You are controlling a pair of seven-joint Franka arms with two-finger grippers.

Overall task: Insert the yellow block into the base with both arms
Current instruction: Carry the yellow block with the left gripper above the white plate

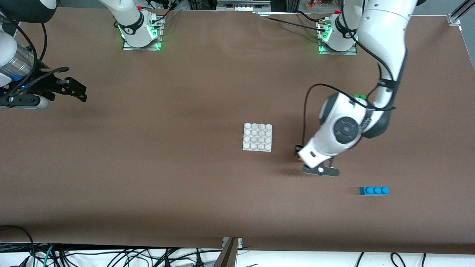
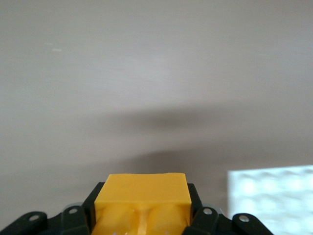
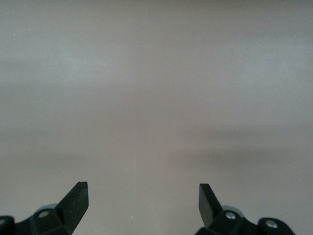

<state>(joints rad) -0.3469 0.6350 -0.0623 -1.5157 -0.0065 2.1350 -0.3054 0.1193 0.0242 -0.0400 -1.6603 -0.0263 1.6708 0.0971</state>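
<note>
Spanning nearly the whole front view, the brown desk [image 1: 167, 178] is carrying every item listed below.

Reaching down from its base at the upper right of the front view, the left arm [image 1: 386, 48] is bending low over the desk at center right, its wrist body covering most of what sits under it.

Waiting at the upper left edge of the front view, the right arm [image 1: 15, 59] is hanging above bare desk. The right gripper [image 3: 143, 201] is showing its jaws spread wide apart at the bottom of the right wrist view, with nothing between them.

Lying flat at the center of the front view, the base [image 1: 257, 137] is sitting white and studded, apart from the left arm's wrist. In the left wrist view it is appearing as a pale patch at the lower right corner.

Sitting low at center right of the front view, beside the base toward the left arm's end, the left gripper [image 1: 299, 158] is pinching the yellow block [image 2: 142, 197] between its jaws; the block is filling the bottom center of the left wrist view. In the front view only an orange sliver is peeking out under the wrist.

Resting at the lower right of the front view, the blue brick [image 1: 374, 191] is lying alone, nearer the camera than the left gripper.
</note>
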